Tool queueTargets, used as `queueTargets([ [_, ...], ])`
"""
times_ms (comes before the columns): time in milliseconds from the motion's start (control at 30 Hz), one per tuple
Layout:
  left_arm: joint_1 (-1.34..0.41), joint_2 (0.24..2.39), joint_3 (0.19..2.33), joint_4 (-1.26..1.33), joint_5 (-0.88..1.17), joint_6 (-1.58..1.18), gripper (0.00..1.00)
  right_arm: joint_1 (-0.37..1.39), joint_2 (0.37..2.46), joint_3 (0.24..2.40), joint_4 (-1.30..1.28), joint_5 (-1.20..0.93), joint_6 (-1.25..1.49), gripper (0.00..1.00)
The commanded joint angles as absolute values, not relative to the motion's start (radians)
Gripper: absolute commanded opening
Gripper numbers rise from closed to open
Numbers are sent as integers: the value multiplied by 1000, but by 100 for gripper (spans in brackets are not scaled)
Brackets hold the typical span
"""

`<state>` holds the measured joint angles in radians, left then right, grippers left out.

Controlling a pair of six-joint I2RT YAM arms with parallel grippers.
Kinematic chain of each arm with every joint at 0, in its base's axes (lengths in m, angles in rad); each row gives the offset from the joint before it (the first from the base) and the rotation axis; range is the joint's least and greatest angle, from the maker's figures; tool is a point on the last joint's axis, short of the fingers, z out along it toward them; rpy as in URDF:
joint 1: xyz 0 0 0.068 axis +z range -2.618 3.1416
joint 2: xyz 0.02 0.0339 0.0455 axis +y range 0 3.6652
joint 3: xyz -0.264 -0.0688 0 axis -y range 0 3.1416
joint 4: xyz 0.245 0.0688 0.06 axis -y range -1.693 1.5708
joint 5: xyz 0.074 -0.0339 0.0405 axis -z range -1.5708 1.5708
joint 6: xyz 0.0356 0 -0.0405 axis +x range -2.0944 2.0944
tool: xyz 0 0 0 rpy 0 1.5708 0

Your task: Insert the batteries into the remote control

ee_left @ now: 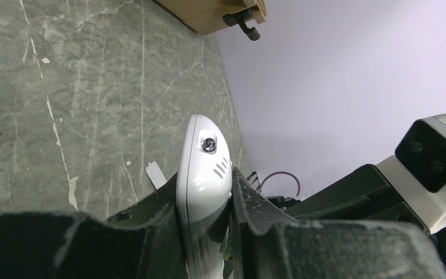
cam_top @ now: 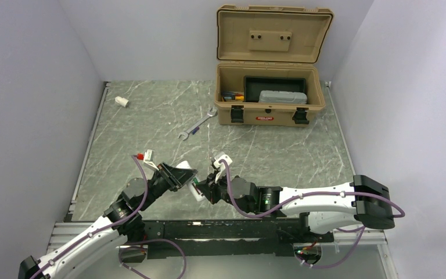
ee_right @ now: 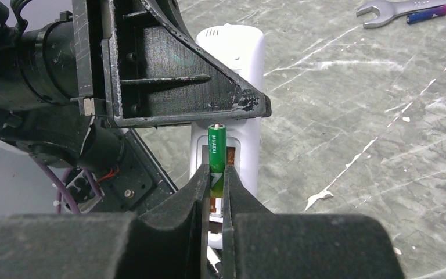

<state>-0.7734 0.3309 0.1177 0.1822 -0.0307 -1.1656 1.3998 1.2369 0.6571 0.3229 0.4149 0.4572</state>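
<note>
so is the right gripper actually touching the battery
Touching. The right wrist view shows the green battery pinched between the jaws of the right gripper, both pressed against its lower half, with its tip sticking out above them.

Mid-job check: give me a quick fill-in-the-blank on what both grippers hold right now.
1. The left gripper is shut on the white ____.
2. The right gripper grips a ____ battery.
3. The toolbox lid stands ____.
Missing words: remote control; green; open.
</note>
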Motion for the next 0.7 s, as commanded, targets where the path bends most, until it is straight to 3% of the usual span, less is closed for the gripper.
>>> queueTargets([
  [0,-771,324,122,238,-25,-1179,0,1405,1244,669,341,432,472,5],
  [667,-771,318,120,230,-28,-1181,0,1405,1229,663,284,466,475,8],
])
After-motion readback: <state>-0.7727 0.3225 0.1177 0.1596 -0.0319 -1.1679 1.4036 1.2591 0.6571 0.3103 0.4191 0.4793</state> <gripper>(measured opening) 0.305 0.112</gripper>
